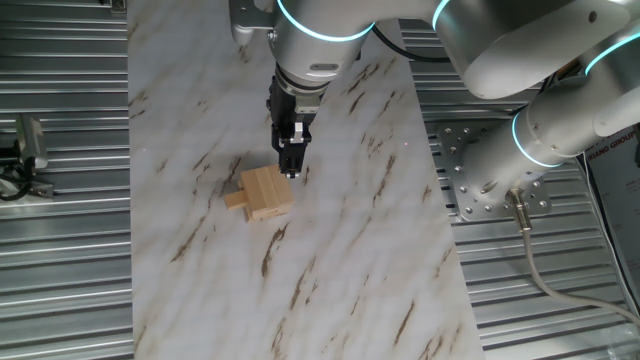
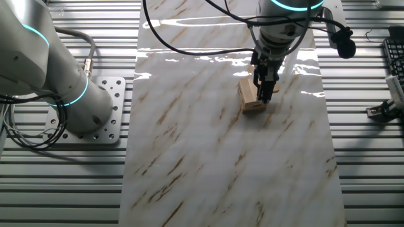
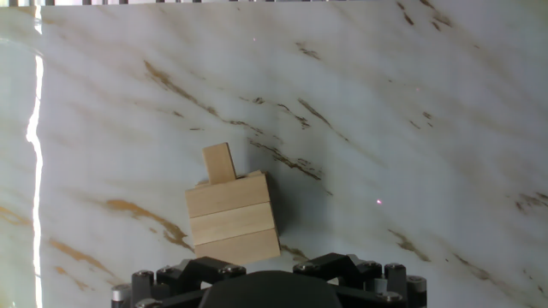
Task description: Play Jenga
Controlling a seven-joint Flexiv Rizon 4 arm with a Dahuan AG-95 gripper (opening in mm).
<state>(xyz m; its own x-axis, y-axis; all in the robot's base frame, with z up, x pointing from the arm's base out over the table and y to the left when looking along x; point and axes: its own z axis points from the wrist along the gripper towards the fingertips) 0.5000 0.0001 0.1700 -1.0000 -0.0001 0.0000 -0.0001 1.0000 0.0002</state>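
The Jenga stack (image 1: 266,191) is a small low pile of light tan wooden blocks on the marble tabletop. One block (image 1: 236,199) sticks out of its left side. In the hand view the stack (image 3: 233,219) shows three blocks side by side on top, with the pushed-out block (image 3: 219,162) jutting from the far side. My gripper (image 1: 291,168) points down at the stack's right edge, opposite the jutting block, with its fingers close together and nothing between them. From the other side, the gripper (image 2: 265,93) stands right at the stack (image 2: 250,96).
The marble board (image 1: 330,270) lies on a ribbed metal bench. The arm's base plate (image 1: 490,180) sits to its right, with a cable running off it. A small clamp-like device (image 1: 25,150) is at the left edge.
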